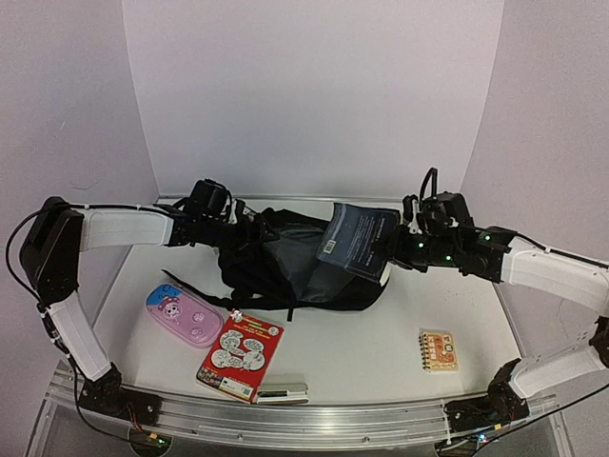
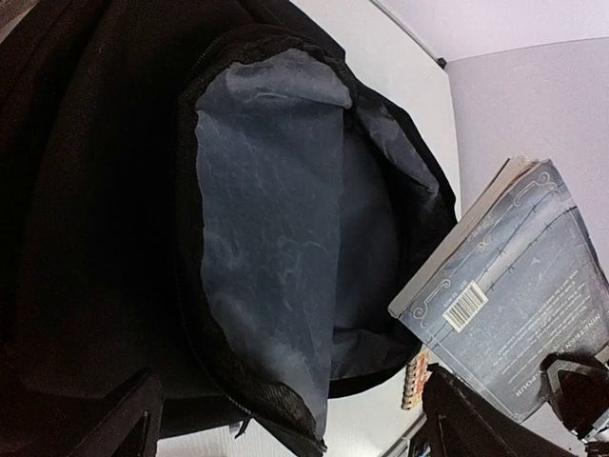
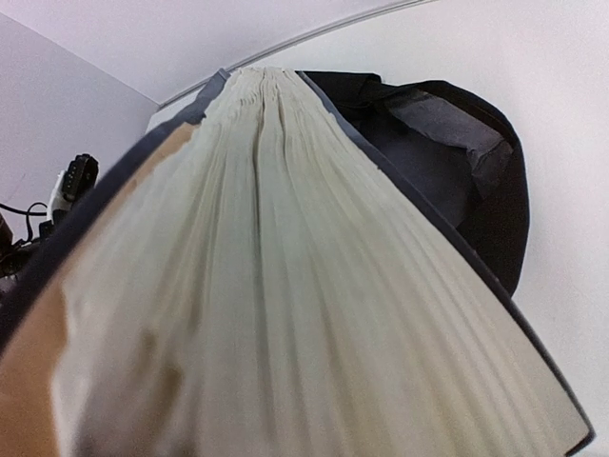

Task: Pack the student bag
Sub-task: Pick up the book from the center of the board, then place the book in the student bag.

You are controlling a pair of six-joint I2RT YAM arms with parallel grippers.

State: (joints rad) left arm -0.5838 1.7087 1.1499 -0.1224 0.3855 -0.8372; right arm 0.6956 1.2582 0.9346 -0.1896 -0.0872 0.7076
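Note:
The student bag is a large black backpack lying at the table's middle, its mouth open and its grey lining showing. At the bag's left rim my left gripper is open, its fingers wide apart on either side of the mouth. A thick paperback book with a dark blue-grey cover and a barcode hangs tilted over the bag's right side. My right gripper is shut on the book. Its page edges fill the right wrist view and hide the fingers; the bag lies beyond.
A pink pencil case and a red booklet lie front left. A small flat dark-and-white item sits at the near edge. A small spiral notebook lies front right. Walls enclose the table on three sides.

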